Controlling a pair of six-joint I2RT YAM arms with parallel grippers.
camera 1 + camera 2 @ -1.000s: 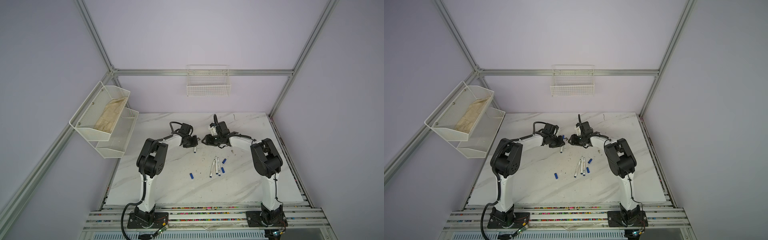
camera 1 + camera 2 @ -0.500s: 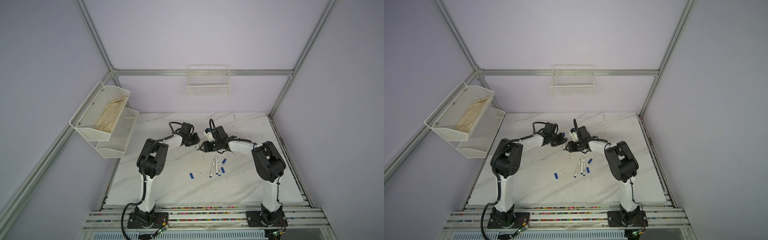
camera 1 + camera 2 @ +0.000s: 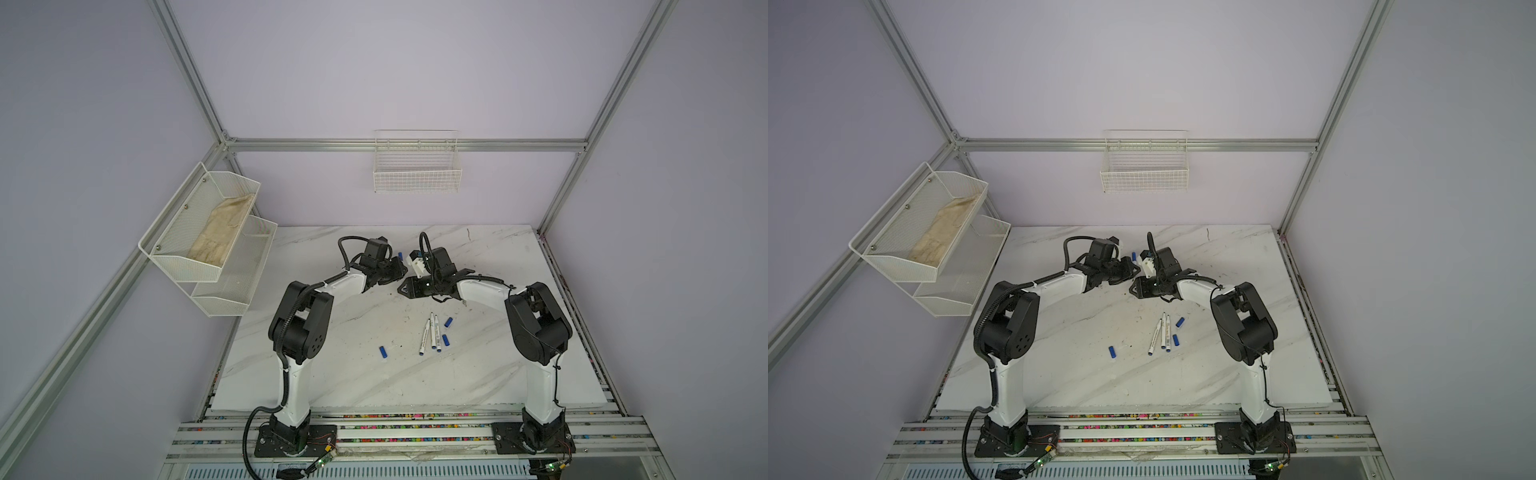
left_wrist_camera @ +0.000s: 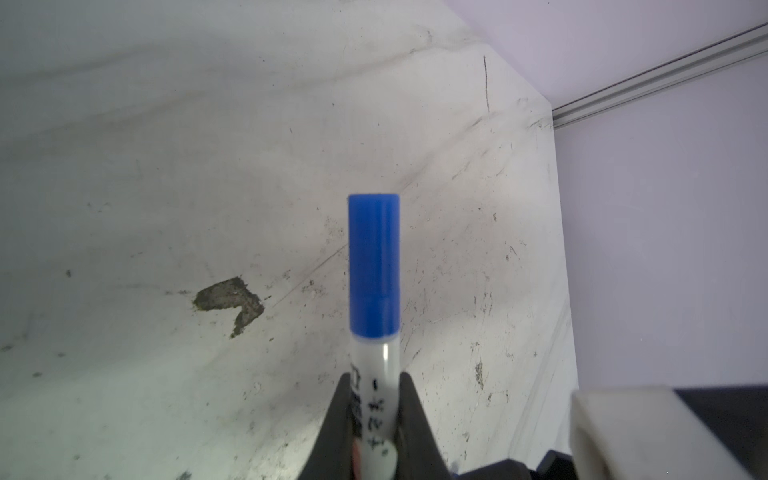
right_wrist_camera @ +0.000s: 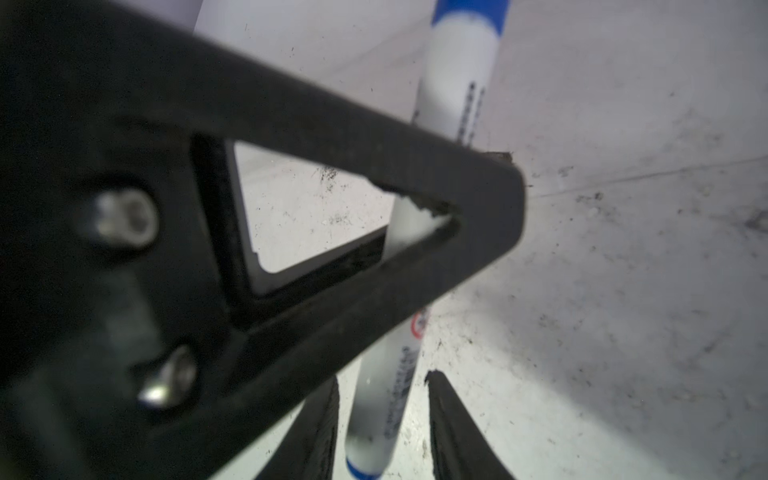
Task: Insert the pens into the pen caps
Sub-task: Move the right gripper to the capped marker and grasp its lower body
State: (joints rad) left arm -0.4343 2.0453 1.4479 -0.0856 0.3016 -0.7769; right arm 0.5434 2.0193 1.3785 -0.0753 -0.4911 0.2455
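Plainly, our left gripper (image 4: 376, 388) is clamped on a slim white marker pen (image 4: 375, 361), with a short dark-blue plastic cap (image 4: 374, 266) seated on its end, above the far middle of the white marble table (image 3: 478, 374). Our right gripper (image 5: 382, 378) straddles the same barrel, fingers apart (a gap shows on one side). Other white pens (image 3: 430, 334) and three loose blue caps (image 3: 384, 352) lie nearer the arm bases.

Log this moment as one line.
left hand: shut on capped pen | right hand: open around its plug end | table: three pens, three loose caps
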